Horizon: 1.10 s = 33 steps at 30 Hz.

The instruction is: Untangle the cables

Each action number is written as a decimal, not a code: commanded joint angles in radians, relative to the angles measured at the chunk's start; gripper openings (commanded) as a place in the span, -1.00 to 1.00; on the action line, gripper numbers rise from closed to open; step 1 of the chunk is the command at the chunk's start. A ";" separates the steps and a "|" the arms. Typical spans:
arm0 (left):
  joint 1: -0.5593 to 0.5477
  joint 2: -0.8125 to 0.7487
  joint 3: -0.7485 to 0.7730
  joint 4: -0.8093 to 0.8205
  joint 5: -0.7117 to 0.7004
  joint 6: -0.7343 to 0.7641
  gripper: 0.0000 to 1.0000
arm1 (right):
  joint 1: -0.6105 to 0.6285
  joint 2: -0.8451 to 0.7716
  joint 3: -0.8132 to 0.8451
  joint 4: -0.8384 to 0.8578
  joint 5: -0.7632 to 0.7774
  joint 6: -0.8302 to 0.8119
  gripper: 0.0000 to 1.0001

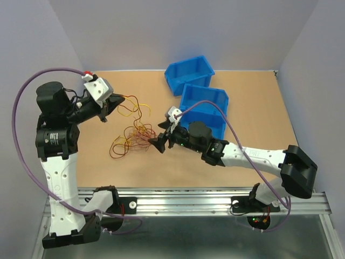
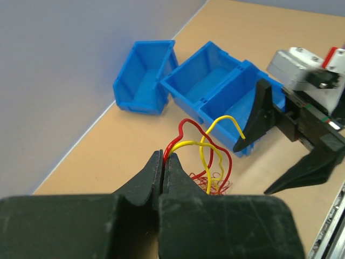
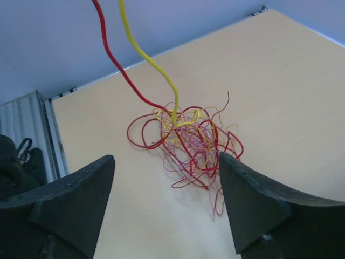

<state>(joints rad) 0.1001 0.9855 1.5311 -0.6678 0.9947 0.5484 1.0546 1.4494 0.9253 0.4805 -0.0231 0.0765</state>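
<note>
The cables [image 1: 133, 137] lie in a loose red, orange and yellow tangle on the tan table. My left gripper [image 1: 117, 102] is raised at the left and is shut on one red and one yellow cable [image 2: 200, 144]. These two rise from the tangle [image 2: 214, 182] to its tips [image 2: 163, 159]. My right gripper [image 1: 160, 142] is open and empty, just right of the tangle. In the right wrist view its tips [image 3: 166, 162] stand wide apart in front of the tangle [image 3: 188, 143]. The lifted red and yellow strands [image 3: 141, 54] run up out of that view.
Two blue bins stand at the back right: a single one [image 1: 188, 72] and a two-compartment one [image 1: 204, 105] behind the right arm. They also show in the left wrist view [image 2: 144, 78]. A metal rail [image 1: 205, 204] runs along the near table edge.
</note>
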 commanded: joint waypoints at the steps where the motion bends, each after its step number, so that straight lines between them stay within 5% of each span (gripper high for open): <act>1: -0.014 -0.060 0.003 0.002 0.093 -0.014 -1.00 | 0.007 0.009 0.092 0.064 0.064 -0.063 0.57; 13: -0.022 -0.073 -0.008 -0.003 0.097 -0.033 -1.00 | 0.007 0.153 0.294 0.059 0.060 -0.109 0.35; 24: -0.022 -0.036 -0.057 0.092 0.051 -0.109 -1.00 | 0.007 0.183 0.303 0.099 -0.050 -0.101 0.02; 27: -0.022 -0.005 -0.075 0.131 0.058 -0.131 -1.00 | 0.007 0.206 0.328 0.104 -0.070 -0.080 -0.37; 29: -0.023 0.013 -0.100 0.149 0.073 -0.137 -1.00 | 0.007 0.218 0.345 0.102 -0.067 -0.052 -0.94; 31: -0.023 0.019 -0.129 0.206 0.079 -0.168 -1.00 | 0.007 0.221 0.354 0.099 -0.035 -0.035 -0.99; 33: -0.022 0.018 -0.190 0.270 0.068 -0.206 -0.75 | 0.007 0.209 0.351 0.099 0.012 -0.027 -0.99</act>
<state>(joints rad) 0.0841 1.0000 1.4006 -0.5259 1.0462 0.4206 1.0550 1.6650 1.2110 0.5102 -0.0628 0.0158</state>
